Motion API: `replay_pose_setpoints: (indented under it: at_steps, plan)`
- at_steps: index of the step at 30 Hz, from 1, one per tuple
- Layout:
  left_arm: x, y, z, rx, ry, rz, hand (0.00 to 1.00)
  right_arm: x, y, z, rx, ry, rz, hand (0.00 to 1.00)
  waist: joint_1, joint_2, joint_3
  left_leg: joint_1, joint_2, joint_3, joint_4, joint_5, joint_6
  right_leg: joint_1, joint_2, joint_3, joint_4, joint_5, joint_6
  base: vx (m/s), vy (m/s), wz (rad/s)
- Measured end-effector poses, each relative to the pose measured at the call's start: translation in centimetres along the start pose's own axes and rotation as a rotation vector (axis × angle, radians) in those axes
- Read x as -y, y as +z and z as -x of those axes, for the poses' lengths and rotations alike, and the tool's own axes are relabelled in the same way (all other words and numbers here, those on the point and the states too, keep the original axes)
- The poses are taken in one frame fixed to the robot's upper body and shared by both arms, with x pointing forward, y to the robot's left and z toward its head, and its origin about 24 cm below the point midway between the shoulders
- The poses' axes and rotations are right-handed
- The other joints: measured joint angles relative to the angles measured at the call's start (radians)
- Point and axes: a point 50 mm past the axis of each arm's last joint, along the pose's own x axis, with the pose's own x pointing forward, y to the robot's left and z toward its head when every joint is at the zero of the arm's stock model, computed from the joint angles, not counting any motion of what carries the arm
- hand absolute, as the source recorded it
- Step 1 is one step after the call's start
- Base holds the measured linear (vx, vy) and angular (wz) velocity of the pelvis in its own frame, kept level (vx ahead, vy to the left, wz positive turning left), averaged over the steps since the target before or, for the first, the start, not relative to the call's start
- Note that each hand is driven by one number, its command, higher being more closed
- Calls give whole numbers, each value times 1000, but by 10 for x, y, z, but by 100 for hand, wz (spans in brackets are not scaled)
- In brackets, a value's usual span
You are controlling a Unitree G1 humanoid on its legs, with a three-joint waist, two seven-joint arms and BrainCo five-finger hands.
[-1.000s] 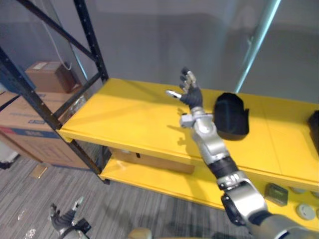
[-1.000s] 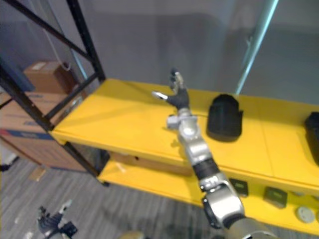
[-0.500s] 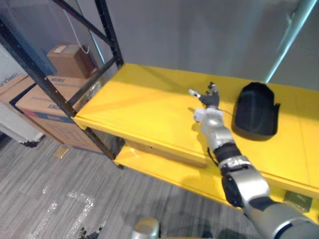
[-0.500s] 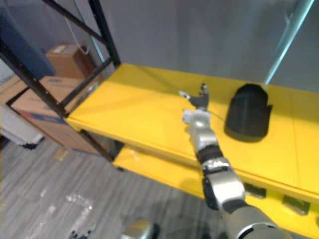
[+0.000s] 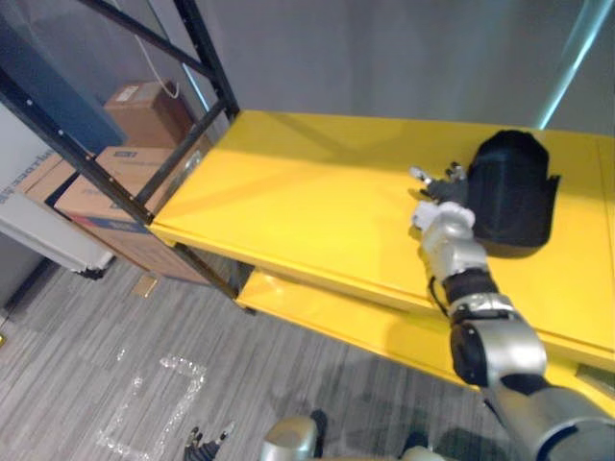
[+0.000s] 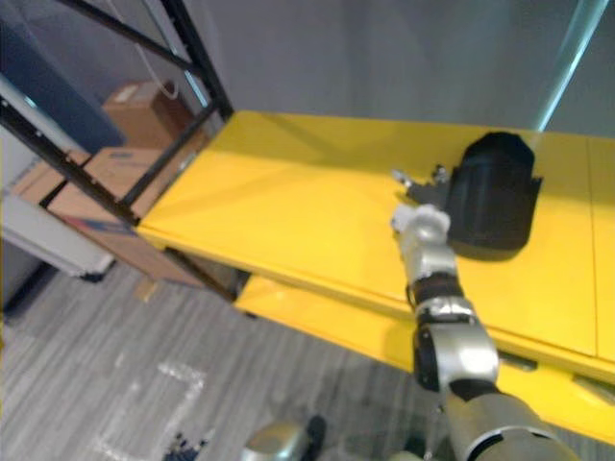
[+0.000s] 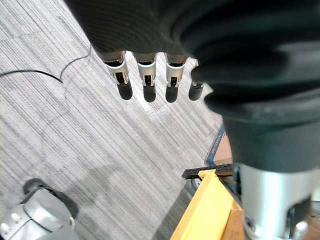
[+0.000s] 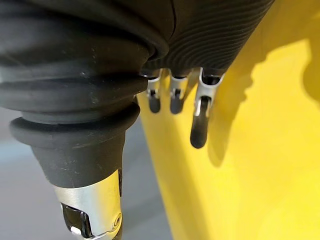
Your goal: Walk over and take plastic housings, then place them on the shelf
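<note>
Housing (image 5: 514,192) sat on the shelf (image 5: 288,192), right hand (image 5: 442,197) just beside it, fingers loose and empty. Left hand (image 7: 146,70) hung straight-fingered, empty too. I'd pull the right one straight back, not sideways into the housing.

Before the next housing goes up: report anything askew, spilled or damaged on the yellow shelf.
Nothing stands out. The black plastic housing looks intact and lies on the yellow shelf, back from its front edge; the right hand, open, is beside it. No spill shows.
</note>
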Motion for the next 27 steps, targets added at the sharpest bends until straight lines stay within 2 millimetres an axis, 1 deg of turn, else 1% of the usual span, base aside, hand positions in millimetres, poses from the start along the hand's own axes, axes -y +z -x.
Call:
replay_pose_setpoints:
  at_steps: [2,3,5,9,13,18,22,25,27]
  plan:
    - [1,-5,1,-18,-16,-12,0,3,-1,-1,-5,-19,-10,0,0,3,2,7,2,1,-9,3,1,-12,-3,3,20,-17,-7,-94,-33,-2]
    - [0,-8,1,-35,-14,-16,0,5,-2,-1,-8,-35,-12,0,-1,4,3,16,1,1,-22,8,1,-17,-8,5,38,-28,-4,-94,-20,-2]
    - [1,-8,1,-35,-17,-16,0,7,0,-2,4,-47,-20,0,-2,5,6,12,-3,3,-31,14,1,-34,-16,7,58,-34,-2,-80,-4,-1]
    - [0,-8,2,-37,-25,-17,0,11,2,-3,21,-63,-41,0,-4,6,10,14,-8,10,-40,20,3,-49,-27,12,85,-37,-4,-40,3,-2]
    - [5,-9,2,-38,-55,-31,0,11,3,-3,36,-62,-40,0,-5,6,11,13,-14,24,-42,21,4,-66,-35,25,108,-43,4,8,8,-5]
    - [7,-10,3,-39,-69,-37,0,12,6,-3,58,-59,-45,0,-19,5,11,13,-19,26,-45,22,6,-74,-42,27,117,-45,6,2,2,-1]
    - [8,-10,3,-39,-70,-38,0,10,5,-3,76,-1,-26,0,-26,5,11,14,-22,26,-46,23,6,-80,-46,31,128,-49,7,4,2,-1]
    - [8,-10,3,-38,-77,-39,0,8,3,-3,89,94,-1,0,-27,3,13,14,-21,26,-46,23,6,-83,-46,31,130,-52,5,0,0,0]
    - [8,-10,3,-37,-83,-44,0,3,-3,0,100,198,54,0,-27,2,13,13,-21,27,-46,22,6,-84,-46,31,130,-52,4,0,0,0]
